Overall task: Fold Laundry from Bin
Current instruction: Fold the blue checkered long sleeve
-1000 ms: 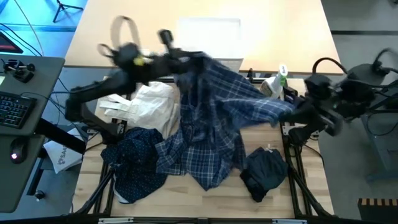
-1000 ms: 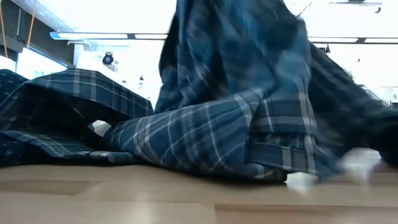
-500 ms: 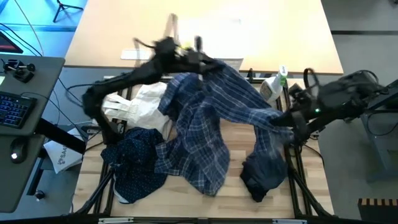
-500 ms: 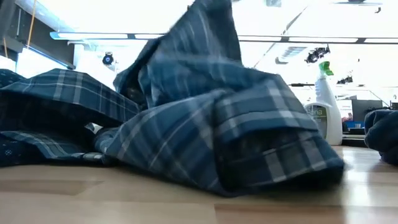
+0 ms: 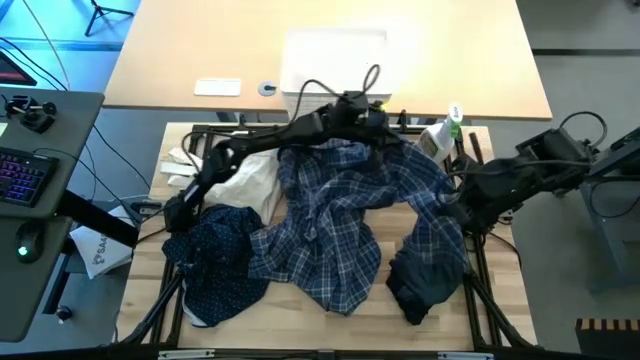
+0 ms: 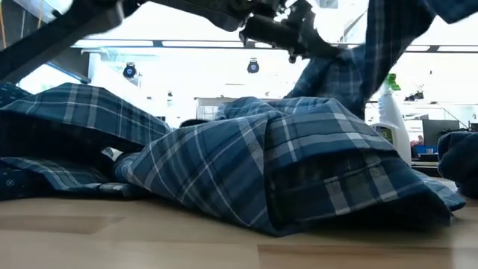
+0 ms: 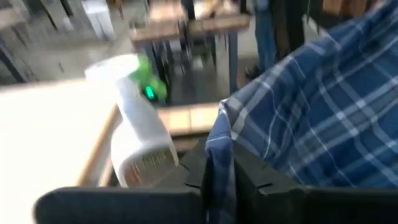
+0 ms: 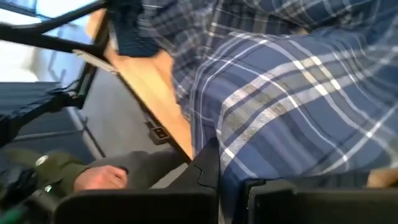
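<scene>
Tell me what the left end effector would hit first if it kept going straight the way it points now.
Probably the white plastic spray bottle with a green nozzle, just ahead of the left end effector, which pinches the blue-and-white plaid shirt; depth is uncertain.

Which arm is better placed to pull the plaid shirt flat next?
Both hold it, but the right looks better placed: the right claw pinches the plaid shirt at its outer edge, high over the table, while the left claw holds the far edge.
</scene>
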